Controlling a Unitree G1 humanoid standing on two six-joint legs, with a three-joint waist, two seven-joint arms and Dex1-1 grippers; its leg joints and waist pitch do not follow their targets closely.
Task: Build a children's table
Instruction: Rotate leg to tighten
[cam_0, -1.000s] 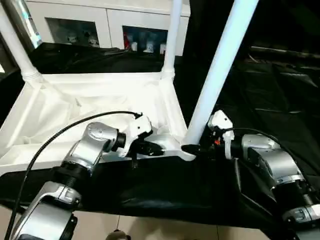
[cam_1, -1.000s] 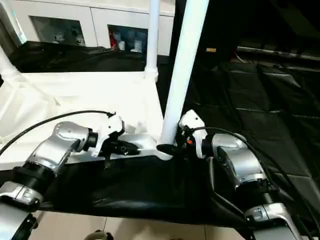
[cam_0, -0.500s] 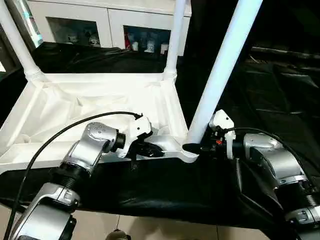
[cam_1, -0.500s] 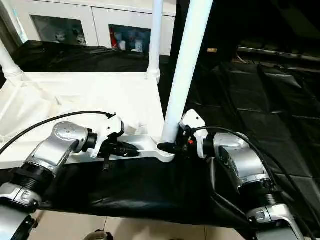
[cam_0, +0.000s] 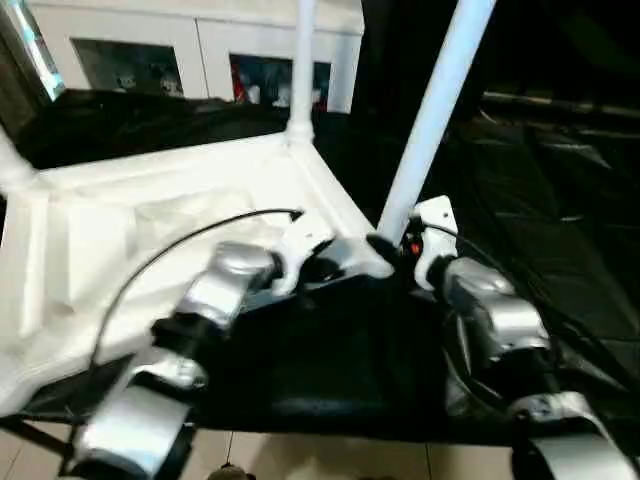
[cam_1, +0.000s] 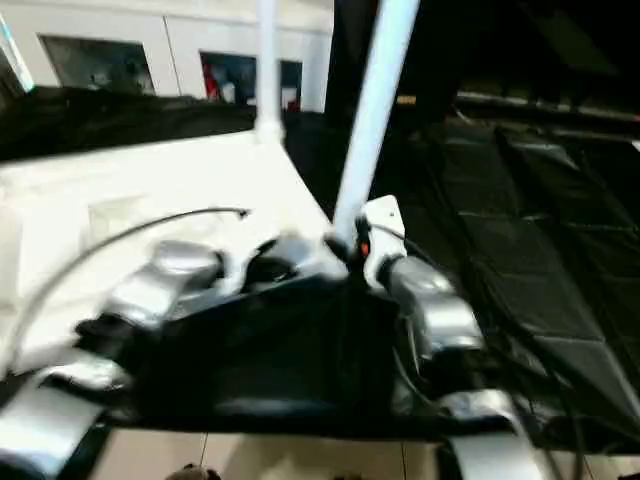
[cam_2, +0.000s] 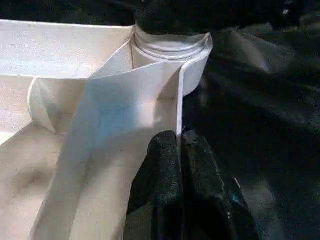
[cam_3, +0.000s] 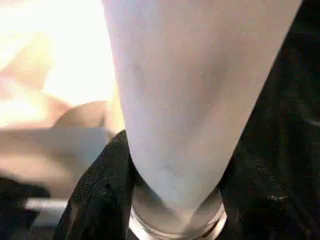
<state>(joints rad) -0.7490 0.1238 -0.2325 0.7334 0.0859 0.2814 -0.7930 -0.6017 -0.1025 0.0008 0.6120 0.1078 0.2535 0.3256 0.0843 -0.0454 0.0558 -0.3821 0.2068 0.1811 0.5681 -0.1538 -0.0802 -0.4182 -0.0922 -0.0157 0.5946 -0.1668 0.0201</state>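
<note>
The white tabletop lies upside down on a black cloth, ribbed underside up. A white leg stands tilted in the near right corner socket. Another leg stands at the far right corner, and a third leg's base is at the left. My left gripper is shut on the tabletop's thin rim wall just beside that socket. My right gripper is shut on the tilted leg's foot, with black fingers on either side of it.
A white glass-door cabinet stands behind the tabletop. Black sheeting covers the surface to the right and the near edge. Tiled floor lies just below the near edge. A black cable arcs over my left forearm.
The whole picture has shifted and blurred, so the camera has moved. The tabletop has turned, its near right corner now farther away. Both grippers keep their holds.
</note>
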